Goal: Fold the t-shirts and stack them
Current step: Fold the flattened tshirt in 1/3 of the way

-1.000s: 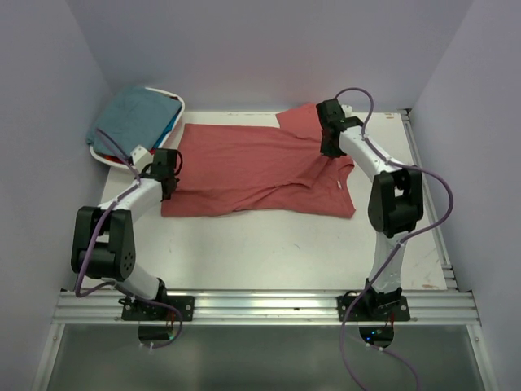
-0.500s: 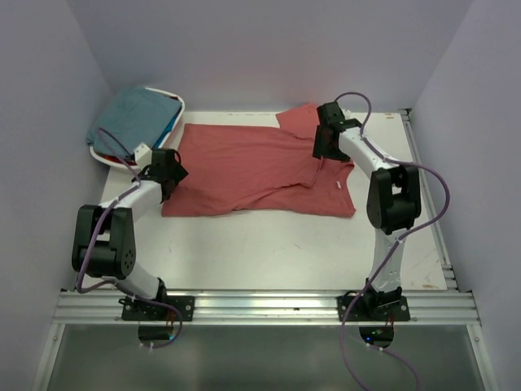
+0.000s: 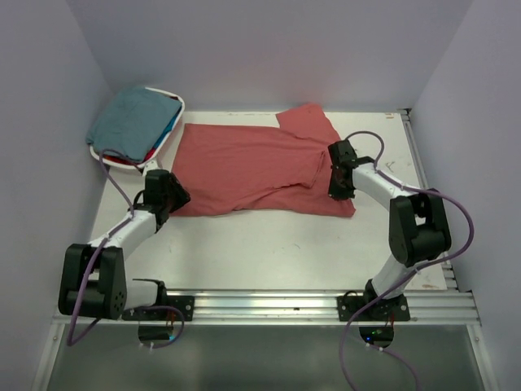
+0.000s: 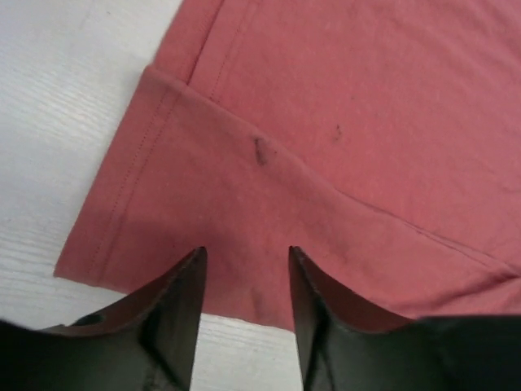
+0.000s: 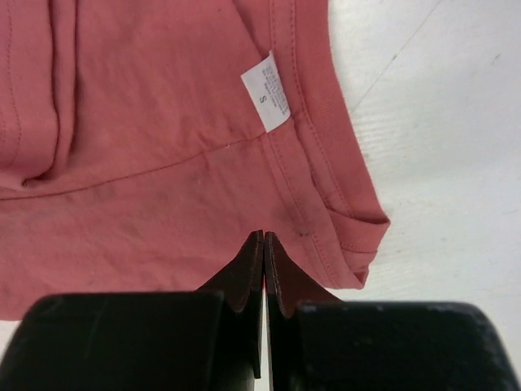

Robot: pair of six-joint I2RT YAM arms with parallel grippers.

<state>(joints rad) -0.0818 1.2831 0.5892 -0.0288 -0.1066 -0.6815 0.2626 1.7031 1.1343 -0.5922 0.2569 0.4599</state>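
Note:
A faded brick-red t-shirt lies partly folded on the table, its far sleeve at the back right. My left gripper hangs over its near-left hem corner. In the left wrist view the left gripper is open, with the red t-shirt lying under the gap. My right gripper is low at the collar end. In the right wrist view the right gripper is shut, tips together over the red t-shirt, just below its white size label. A muted teal t-shirt sits in the basket.
The white oval basket stands at the back left corner, with bits of blue and red cloth under the teal shirt. Bare white table runs between the shirt and the arm bases. Walls close in on three sides.
Both arms have drawn toward the shirt's near edge: the left from the left hem to the near-left corner, the right from the far sleeve to the collar. Both grippers opened; the right has shut again.

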